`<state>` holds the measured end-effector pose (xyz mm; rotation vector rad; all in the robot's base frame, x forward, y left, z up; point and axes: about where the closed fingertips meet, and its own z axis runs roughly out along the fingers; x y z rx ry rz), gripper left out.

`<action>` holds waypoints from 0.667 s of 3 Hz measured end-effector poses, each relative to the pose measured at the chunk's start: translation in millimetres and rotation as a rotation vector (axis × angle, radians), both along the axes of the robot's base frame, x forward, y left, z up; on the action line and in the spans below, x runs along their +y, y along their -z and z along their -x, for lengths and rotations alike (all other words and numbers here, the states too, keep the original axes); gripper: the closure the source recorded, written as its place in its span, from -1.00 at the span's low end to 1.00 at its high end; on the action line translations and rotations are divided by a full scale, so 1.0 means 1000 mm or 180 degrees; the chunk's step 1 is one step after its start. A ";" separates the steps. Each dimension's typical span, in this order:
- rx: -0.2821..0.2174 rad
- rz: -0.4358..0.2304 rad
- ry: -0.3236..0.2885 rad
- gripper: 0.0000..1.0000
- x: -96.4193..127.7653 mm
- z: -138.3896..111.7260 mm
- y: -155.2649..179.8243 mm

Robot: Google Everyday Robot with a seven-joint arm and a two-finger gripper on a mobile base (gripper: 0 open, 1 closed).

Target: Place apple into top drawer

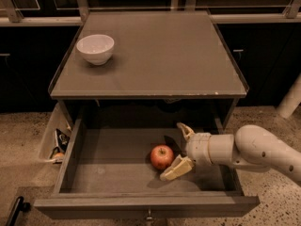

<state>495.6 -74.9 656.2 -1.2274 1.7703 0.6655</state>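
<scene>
The apple (162, 157), small and red with yellowish patches and a short stem, rests on the floor of the open top drawer (113, 171), right of its middle. My gripper (178, 149) reaches in from the right on a white arm. Its fingers are spread open, one behind the apple and one in front, just to the apple's right. The fingers stand slightly apart from the apple and do not clasp it. The drawer's knob (149, 216) shows on the front panel.
A white bowl (95, 48) stands at the back left of the cabinet top (160, 55). A side pocket with small packets (58, 144) hangs left of the drawer. A black handle (14, 210) lies at the lower left on speckled floor.
</scene>
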 end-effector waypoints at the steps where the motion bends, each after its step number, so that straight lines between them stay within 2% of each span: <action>1: -0.0162 0.0054 0.0004 -1.00 -0.018 0.002 -0.032; 2: -0.0367 0.0196 -0.0026 -1.00 -0.034 0.000 -0.069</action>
